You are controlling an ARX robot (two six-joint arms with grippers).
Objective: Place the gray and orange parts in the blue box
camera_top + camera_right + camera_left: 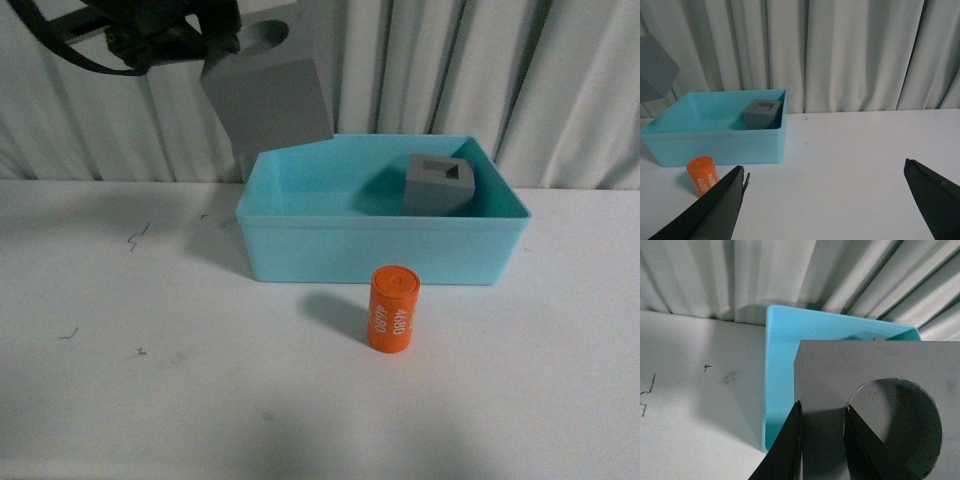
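1. The left tool (822,406) is clamped on the gray cube with the round hole (268,100). One finger (790,440) lies on the cube's outer side and the other sits at the rim of the hole.
2. That cube hangs tilted in the air, above the left part of the blue box (380,250), touching neither the box nor the surface (150,380).
3. The gray cube with the rectangular hole (438,185) lies inside the box, in its back right part, tipped a little, hole facing up.
4. The orange cylinder (393,309) stands upright on the surface just in front of the box's front wall, near it but not touching, pale lettering running down its side.
5. The right tool (825,166) is spread wide with nothing between its fingers, and hangs over the bare surface to the right of the box.
6. A pale curtain (560,80) hangs behind the box.
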